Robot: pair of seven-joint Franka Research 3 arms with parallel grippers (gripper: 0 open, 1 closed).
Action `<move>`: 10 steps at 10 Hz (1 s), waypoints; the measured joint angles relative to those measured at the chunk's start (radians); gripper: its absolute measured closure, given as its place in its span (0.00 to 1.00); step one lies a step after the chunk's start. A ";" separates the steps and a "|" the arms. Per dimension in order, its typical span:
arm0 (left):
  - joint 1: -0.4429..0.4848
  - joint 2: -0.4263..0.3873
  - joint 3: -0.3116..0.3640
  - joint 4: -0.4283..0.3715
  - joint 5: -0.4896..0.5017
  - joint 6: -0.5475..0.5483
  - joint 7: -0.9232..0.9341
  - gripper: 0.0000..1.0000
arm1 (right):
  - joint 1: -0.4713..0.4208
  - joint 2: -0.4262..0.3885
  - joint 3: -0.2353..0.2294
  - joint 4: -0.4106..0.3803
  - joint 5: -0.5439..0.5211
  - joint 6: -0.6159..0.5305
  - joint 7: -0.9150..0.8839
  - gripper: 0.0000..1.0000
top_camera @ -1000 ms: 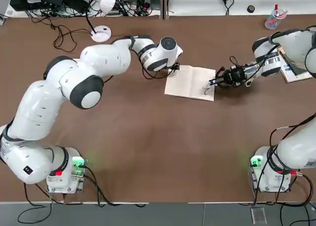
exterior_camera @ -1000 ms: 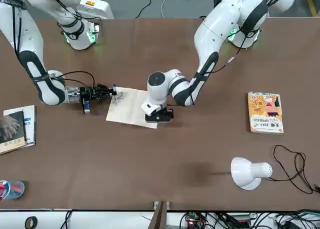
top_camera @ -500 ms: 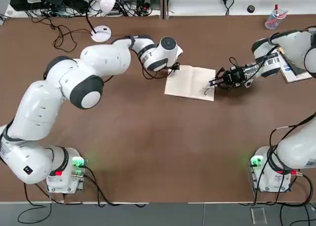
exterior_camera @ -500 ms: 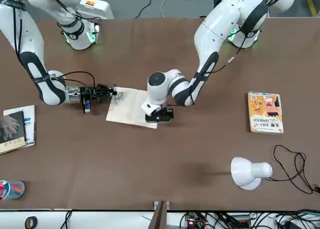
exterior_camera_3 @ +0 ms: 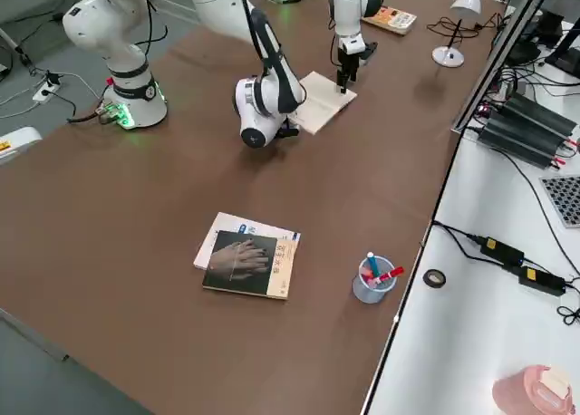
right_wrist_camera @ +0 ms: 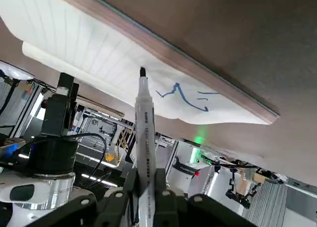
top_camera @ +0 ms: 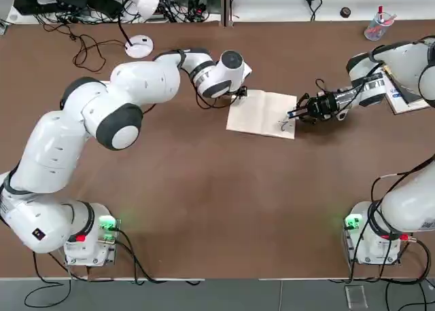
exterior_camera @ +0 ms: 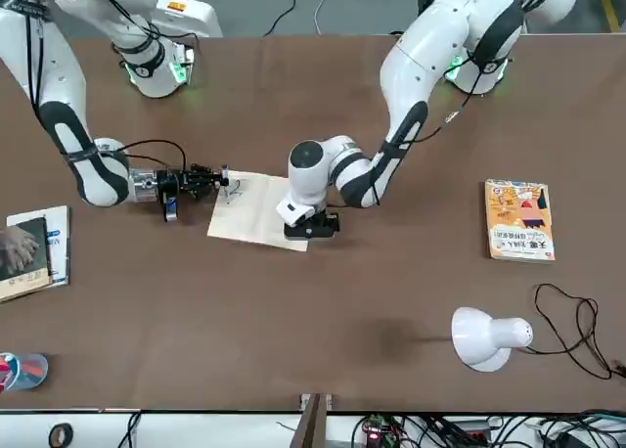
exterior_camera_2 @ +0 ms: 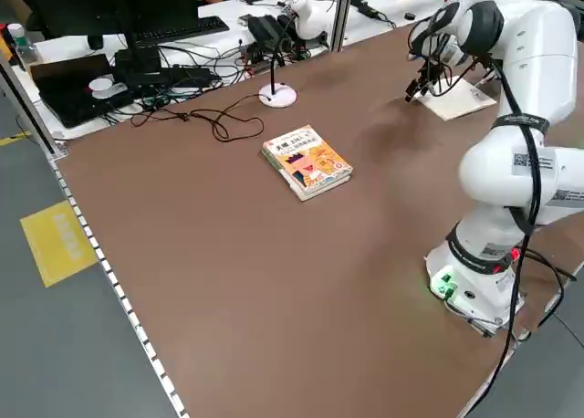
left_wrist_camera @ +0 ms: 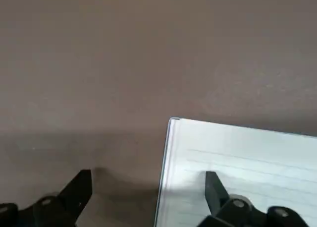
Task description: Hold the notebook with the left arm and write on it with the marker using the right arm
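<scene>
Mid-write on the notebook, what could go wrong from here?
1. The left claw stands open astride one corner of the notebook, one fingertip on the page, so the far side could pivot.
2. The right claw grips the marker well back from its tip; side load may tilt it and smear the blue scribbles.

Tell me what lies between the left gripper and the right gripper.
Only the notebook's open page lies between them in the top view: the left gripper presses its one corner, the right gripper holds the marker at the opposite edge.
</scene>
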 joint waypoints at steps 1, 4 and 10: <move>0.000 0.000 0.000 0.000 0.000 0.000 0.000 0.00 | 0.000 0.000 0.000 -0.001 0.000 0.000 -0.004 0.83; 0.000 0.000 0.000 0.000 0.000 0.000 0.000 0.00 | 0.000 0.001 0.000 -0.002 0.000 -0.001 -0.012 0.83; 0.000 0.000 0.000 0.000 0.000 0.000 0.000 0.00 | 0.012 0.002 0.000 -0.005 0.000 -0.002 -0.018 0.83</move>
